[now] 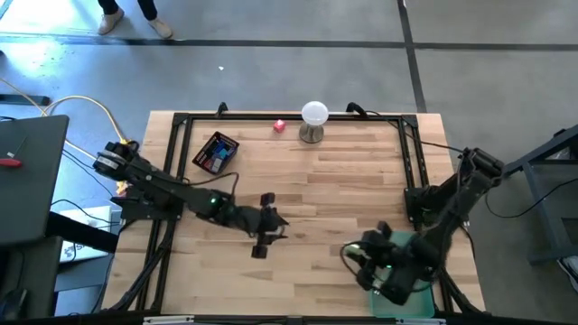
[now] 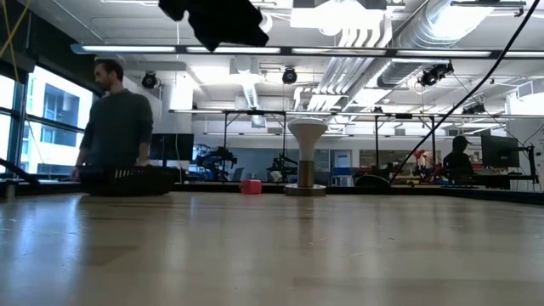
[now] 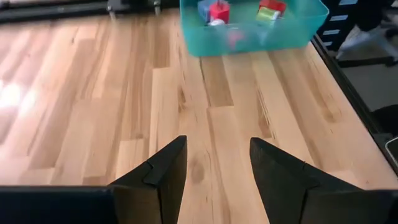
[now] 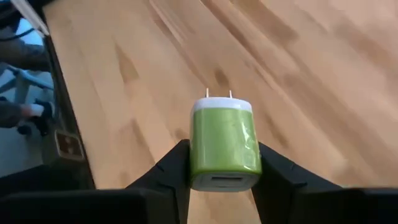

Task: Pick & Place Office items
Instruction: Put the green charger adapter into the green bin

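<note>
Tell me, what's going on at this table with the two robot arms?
The robot is sorting small office items. Its right gripper is clamped on a green plug-in charger with two metal prongs, held above the wooden table near a teal bin that already holds a few colourful pieces. The left gripper hangs open and empty over the middle of the table. A pink item and a dark tray of pieces wait at the far side, beside a white ball on a stand.

table (image 1: 307,194): light wood planks, black frame | on it: pink block (image 1: 279,125); white ball on stand (image 1: 313,121); black tray (image 1: 216,152); teal bin (image 3: 249,34)
</note>
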Tool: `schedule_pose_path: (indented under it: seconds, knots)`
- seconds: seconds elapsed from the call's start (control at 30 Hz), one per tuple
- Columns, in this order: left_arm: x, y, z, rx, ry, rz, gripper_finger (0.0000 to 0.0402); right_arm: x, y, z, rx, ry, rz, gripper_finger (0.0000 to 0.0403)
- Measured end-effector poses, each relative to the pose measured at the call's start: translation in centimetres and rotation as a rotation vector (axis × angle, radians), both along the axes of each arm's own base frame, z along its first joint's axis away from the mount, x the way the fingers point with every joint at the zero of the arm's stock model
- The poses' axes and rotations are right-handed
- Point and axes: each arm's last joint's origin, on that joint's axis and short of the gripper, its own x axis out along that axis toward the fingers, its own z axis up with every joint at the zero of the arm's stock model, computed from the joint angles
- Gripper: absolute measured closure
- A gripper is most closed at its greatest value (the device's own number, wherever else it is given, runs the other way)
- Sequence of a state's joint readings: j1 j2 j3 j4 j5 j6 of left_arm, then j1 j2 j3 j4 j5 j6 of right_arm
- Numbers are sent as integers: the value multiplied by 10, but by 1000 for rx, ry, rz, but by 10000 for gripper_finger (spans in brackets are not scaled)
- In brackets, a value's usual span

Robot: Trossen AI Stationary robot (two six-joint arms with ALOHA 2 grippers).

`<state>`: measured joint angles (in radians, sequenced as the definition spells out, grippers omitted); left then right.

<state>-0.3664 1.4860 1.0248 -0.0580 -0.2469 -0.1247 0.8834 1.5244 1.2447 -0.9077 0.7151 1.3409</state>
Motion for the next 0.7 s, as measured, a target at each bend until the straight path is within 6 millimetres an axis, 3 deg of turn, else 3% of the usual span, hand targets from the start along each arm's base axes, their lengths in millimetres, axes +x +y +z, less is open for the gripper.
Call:
schedule_pose_path:
  seconds: [0.3,0.5,0.7]
  knots:
    - [5,15,-2,-78,41,-38,235,-59,8,-7,222,250,-252,285]
    - [5,15,-2,-78,41,-38,235,-78,8,-10,252,358,-398,285]
    - [3,10,-3,-78,52,-52,235,-90,10,-34,266,548,-536,285]
